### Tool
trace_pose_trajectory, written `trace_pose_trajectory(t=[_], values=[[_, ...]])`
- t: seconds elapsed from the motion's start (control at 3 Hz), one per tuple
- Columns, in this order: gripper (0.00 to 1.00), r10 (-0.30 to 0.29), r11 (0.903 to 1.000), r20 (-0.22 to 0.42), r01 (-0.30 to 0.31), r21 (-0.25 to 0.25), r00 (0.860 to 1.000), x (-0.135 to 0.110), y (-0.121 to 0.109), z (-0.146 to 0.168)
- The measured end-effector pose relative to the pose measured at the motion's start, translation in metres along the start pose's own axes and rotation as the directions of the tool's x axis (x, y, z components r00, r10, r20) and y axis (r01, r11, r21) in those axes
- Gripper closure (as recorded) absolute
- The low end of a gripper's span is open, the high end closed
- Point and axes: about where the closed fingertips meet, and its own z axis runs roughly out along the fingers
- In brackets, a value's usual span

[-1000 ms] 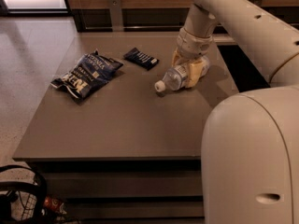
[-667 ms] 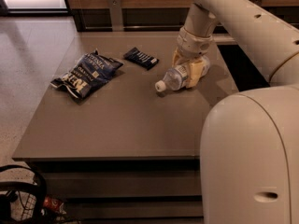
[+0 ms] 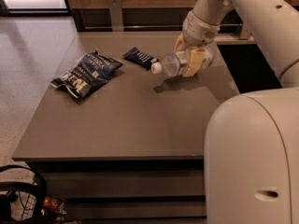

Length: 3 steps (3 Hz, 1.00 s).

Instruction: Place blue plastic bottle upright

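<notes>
The blue plastic bottle [image 3: 171,63] is a small clear bottle with a white cap pointing left. It hangs on its side in the air above the grey table [image 3: 126,120], its shadow on the tabletop below it. My gripper [image 3: 188,59] is shut on the bottle's body, with cream fingers [image 3: 193,61] on either side of it. The arm comes down from the upper right.
A dark blue snack bag [image 3: 86,74] lies at the table's left. A small dark blue packet [image 3: 140,57] lies near the back, left of the bottle. My white base [image 3: 254,157] fills the lower right. A black basket [image 3: 18,197] stands at the lower left on the floor.
The bottle lay on the table in my gripper before; now it is lifted off the tabletop, still on its side, cap to the left.
</notes>
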Motion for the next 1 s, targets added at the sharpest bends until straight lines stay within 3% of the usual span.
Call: trace_pose_trajectory(t=[0.33, 0.67, 1.0], values=[[1.0, 0.07, 0.9968, -0.034, -0.068, 0.041, 0.997, -0.005, 0.002, -0.033], [1.0, 0.111, 0.9902, -0.013, -0.109, 0.087, 0.994, -0.01, 0.01, -0.065], [1.0, 0.128, 0.9763, 0.063, -0.137, 0.168, 0.99, -0.017, 0.022, -0.102]])
